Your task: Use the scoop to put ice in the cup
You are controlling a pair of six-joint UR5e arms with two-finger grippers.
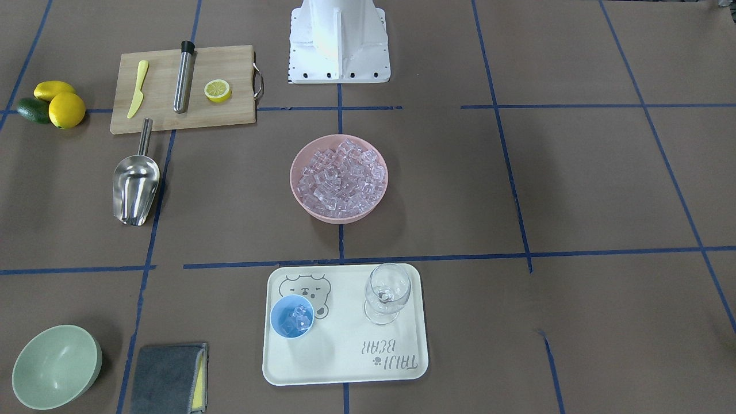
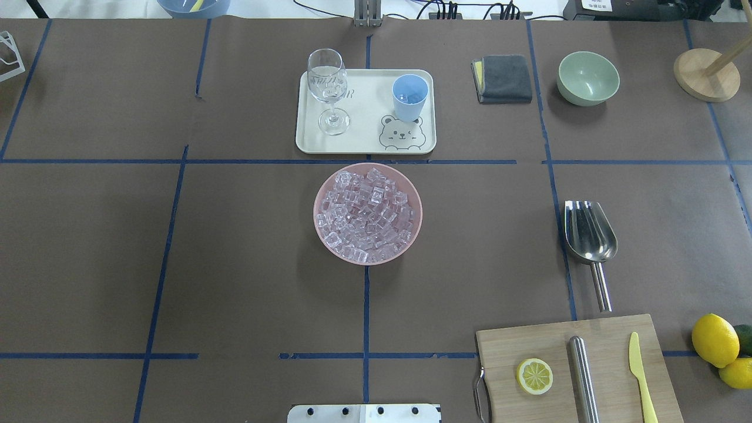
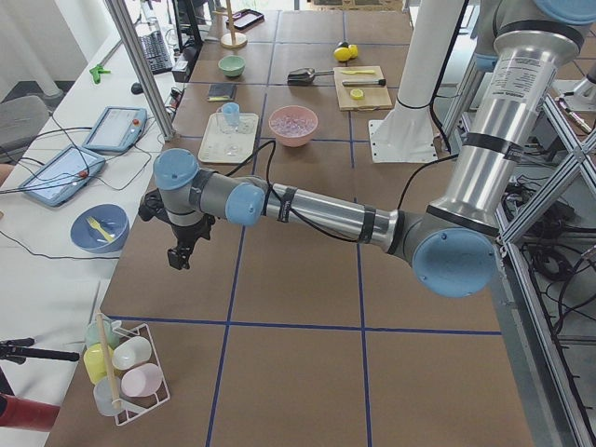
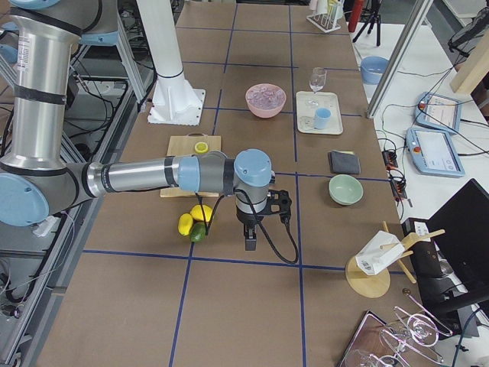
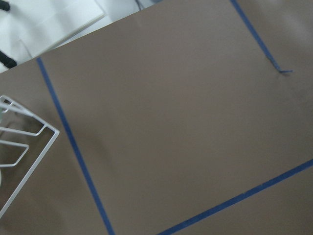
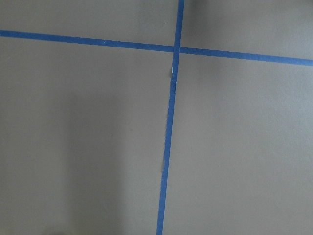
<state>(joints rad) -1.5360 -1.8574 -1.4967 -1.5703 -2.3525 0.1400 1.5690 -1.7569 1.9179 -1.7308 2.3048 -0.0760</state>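
The ice fills a pink bowl at the table's middle. The light-blue cup stands on a cream tray and holds a few cubes; it also shows in the overhead view. The steel scoop lies on the table by the cutting board, also in the overhead view. My left gripper hangs over the table's far left end, and my right gripper over its far right end. Both show only in the side views, and they are open.
A cutting board carries a yellow knife, a steel cylinder and a lemon half. Lemons, a green bowl, a grey cloth and a stemmed glass are around. A wire rack is near the left wrist.
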